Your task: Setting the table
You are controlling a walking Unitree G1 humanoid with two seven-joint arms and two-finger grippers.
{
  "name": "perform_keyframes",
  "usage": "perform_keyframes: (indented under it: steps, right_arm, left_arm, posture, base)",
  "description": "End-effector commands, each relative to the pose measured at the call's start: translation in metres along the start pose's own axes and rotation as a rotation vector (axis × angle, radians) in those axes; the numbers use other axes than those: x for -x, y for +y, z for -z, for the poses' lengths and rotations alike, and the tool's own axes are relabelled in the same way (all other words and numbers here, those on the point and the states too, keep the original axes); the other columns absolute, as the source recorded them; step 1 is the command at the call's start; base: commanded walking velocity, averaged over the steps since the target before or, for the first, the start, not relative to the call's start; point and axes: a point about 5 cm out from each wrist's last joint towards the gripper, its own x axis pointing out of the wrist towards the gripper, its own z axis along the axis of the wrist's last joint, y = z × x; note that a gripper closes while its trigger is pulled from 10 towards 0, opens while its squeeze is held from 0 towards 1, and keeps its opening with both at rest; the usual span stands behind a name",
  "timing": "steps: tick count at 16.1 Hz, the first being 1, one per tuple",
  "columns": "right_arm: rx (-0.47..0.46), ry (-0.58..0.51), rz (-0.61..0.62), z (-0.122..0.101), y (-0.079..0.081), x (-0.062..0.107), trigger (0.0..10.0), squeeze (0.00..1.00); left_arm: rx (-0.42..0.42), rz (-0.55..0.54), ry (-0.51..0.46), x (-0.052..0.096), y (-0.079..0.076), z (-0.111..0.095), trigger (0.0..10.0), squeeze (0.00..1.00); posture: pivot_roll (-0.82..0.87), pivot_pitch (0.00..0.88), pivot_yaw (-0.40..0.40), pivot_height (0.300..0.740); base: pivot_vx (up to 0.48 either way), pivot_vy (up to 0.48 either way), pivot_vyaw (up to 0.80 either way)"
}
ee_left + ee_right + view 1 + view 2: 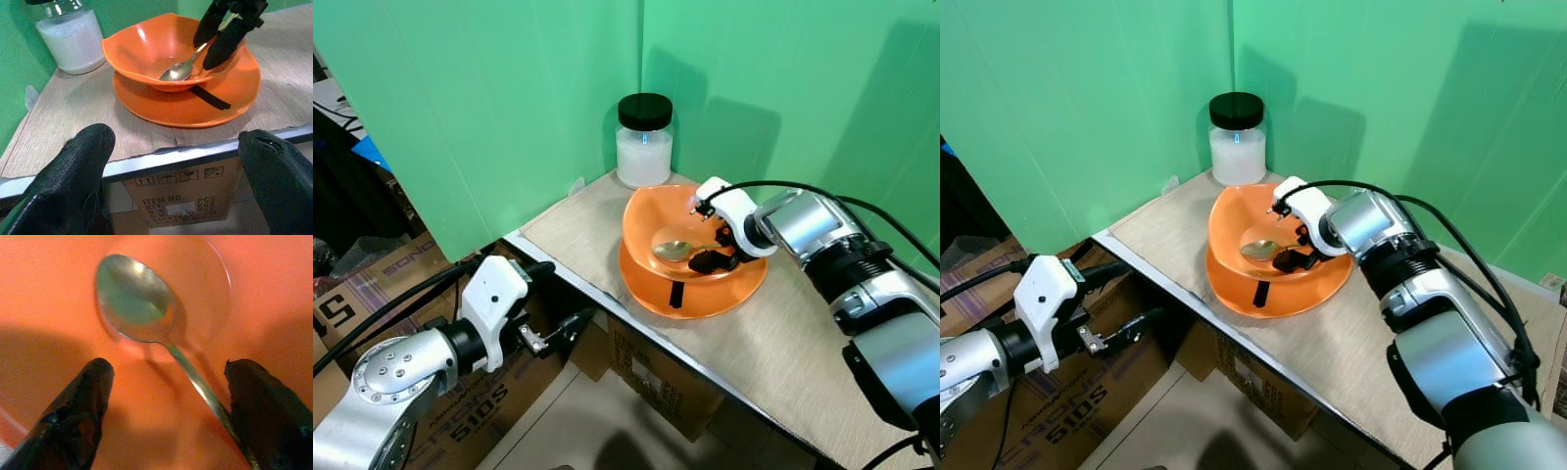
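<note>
Spoon [142, 303] lies in the orange bowl [651, 220], its scoop on the bowl floor ahead of the right claw [713, 257], handle running back beside one finger. Bowl sits on an orange plate [744, 284] on the table [783, 343]; a black strip [676, 294] lies on the plate below the claw. Jar [644, 140] stands beyond the bowl in the corner. Right claw is spread, fingers either side of the handle, pinching nothing. If this is a release, lift straight up without snagging the handle; if a pick, center on the handle first. Left claw [548, 338] hangs spread off the table edge, idle.
</note>
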Motion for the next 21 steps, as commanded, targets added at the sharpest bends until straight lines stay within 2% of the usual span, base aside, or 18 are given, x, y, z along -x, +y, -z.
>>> perform_keyframes:
  steps: [1, 21]
  right_arm:
    - [0.002, -0.013, 0.022, -0.0060, -0.0030, 0.0042, 0.0, 0.00]
    - [0.052, 0.019, -0.003, -0.0040, -0.0014, -0.0003, 0.0, 0.00]
  left_arm:
    - [-0.001, 0.025, 0.009, 0.0009, -0.0023, 0.0003, 10.0, 0.00]
    - [0.008, 0.074, 0.005, 0.0008, -0.0059, -0.0005, 10.0, 0.00]
  posture:
    - [-0.03, 0.000, 0.051, 0.740]
    - [-0.03, 0.000, 0.051, 0.740]
  base:
    - [0.000, 0.000, 0.00]
    - [0.000, 0.000, 0.00]
